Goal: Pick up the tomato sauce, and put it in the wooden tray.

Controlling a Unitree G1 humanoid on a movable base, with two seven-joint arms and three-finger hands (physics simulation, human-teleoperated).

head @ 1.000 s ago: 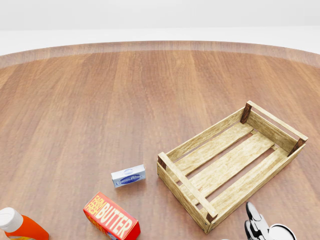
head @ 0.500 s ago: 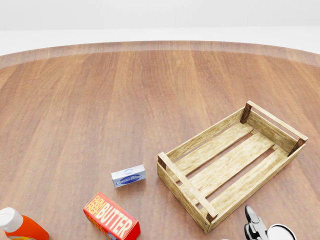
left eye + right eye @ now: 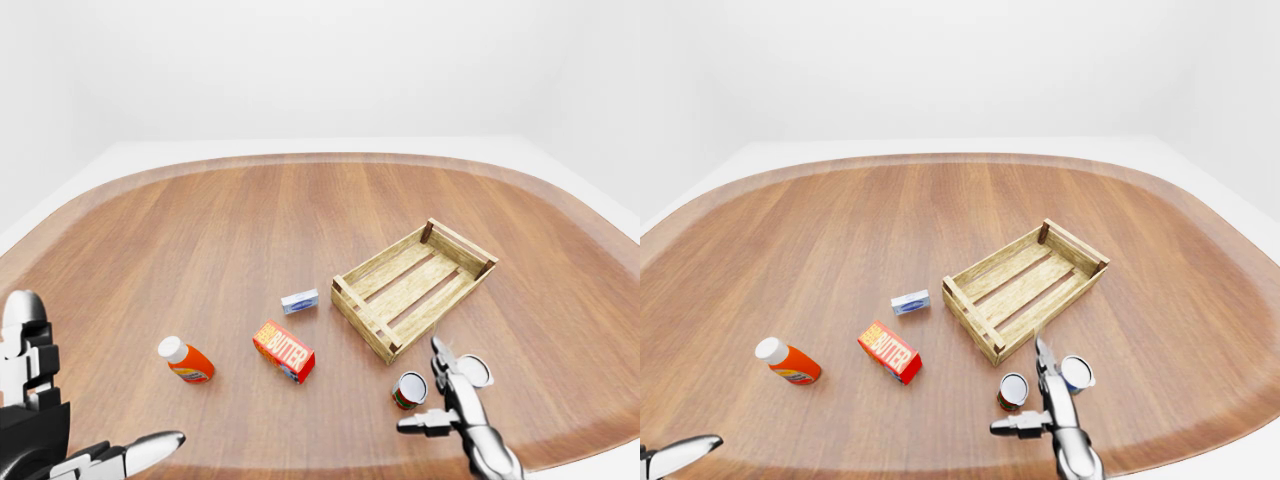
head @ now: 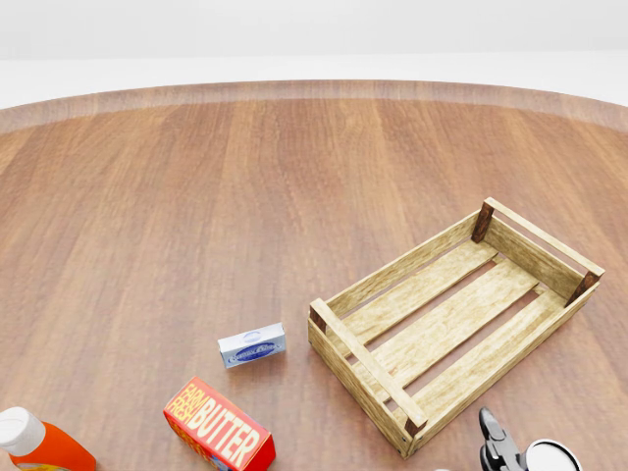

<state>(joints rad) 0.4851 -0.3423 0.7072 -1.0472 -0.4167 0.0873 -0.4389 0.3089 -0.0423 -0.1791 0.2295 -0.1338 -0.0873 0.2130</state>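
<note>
The tomato sauce can [image 3: 408, 390], red with a pale lid, stands on the wooden table to the lower right of the wooden tray [image 3: 362, 312] in the left-eye view. It also shows in the right-eye view [image 3: 1012, 392]. My right hand [image 3: 432, 395] is open just right of the can, with fingers pointing up and the thumb reaching left below it, not closed on it. My left hand [image 3: 125, 455] is open and empty at the bottom left. The tray is empty.
A second can with a blue label [image 3: 474, 371] stands right of my right hand. A butter box [image 3: 284, 351], an orange bottle [image 3: 186, 361] and a small blue-white box [image 3: 299, 301] lie left of the tray. The table edge [image 3: 560, 455] curves close below.
In the head view my right hand's fingertip has sunk a little toward the bottom edge. Nothing else has moved.
</note>
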